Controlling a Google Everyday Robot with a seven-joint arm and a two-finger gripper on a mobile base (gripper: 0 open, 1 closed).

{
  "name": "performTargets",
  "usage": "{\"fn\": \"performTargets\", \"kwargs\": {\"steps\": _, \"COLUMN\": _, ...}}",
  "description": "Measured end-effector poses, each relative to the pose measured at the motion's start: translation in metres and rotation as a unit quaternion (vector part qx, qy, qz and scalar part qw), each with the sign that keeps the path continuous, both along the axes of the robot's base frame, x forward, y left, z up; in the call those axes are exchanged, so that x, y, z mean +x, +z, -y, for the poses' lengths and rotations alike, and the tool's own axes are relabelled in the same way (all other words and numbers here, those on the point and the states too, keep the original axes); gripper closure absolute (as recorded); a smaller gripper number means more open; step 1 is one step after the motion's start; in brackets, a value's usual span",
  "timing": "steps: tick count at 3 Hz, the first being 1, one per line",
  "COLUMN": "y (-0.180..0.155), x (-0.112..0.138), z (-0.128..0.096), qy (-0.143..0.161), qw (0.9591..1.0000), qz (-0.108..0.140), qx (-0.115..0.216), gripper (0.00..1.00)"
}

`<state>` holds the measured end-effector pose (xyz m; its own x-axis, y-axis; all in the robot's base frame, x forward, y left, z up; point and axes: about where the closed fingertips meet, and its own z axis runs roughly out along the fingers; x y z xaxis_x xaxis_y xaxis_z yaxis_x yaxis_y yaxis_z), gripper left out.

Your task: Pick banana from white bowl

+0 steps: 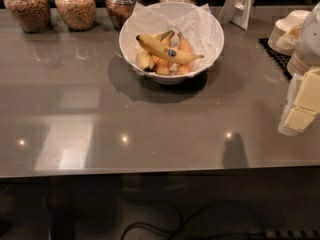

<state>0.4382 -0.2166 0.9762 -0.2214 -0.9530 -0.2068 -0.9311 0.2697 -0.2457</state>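
Gleaming grey counter (150, 134) under white bowl (126, 51), claw (301, 111) over its right end.

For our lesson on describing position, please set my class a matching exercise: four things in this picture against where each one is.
1 banana
2 white bowl
3 glass jars
4 gripper

a row along the counter's back edge
b right edge of the view
c atop the other fruit
d just in front of the jars

Pairs: 1-c, 2-d, 3-a, 4-b

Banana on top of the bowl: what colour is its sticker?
Blue, on the yellow banana, in the camera view. Gripper is at the right edge.
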Motion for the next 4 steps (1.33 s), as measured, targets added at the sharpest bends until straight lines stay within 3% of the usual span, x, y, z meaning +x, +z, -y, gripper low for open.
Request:
{"fn": "performTargets", "kwargs": {"steps": 1, "y": 0.000, "x": 0.000, "z": 0.000, "qy": 0.000, "qw": 1.0000, "qz": 0.000, "qx": 0.000, "gripper": 0.00}}
{"fn": "performTargets", "kwargs": {"steps": 2, "y": 0.000, "x": 0.007, "z": -0.008, "qy": 0.007, "qw": 0.9998, "qz": 0.018, "qx": 0.010, "gripper": 0.00}}
{"fn": "performTargets", "kwargs": {"steps": 3, "y": -0.007, "x": 0.029, "z": -0.030, "qy": 0.030, "qw": 0.9974, "qz": 0.047, "qx": 0.046, "gripper": 0.00}}
{"fn": "performTargets", "kwargs": {"steps": 4, "y": -0.015, "x": 0.070, "z": -0.058, "qy": 0.055, "qw": 0.9906, "qz": 0.086, "qx": 0.091, "gripper": 0.00}}
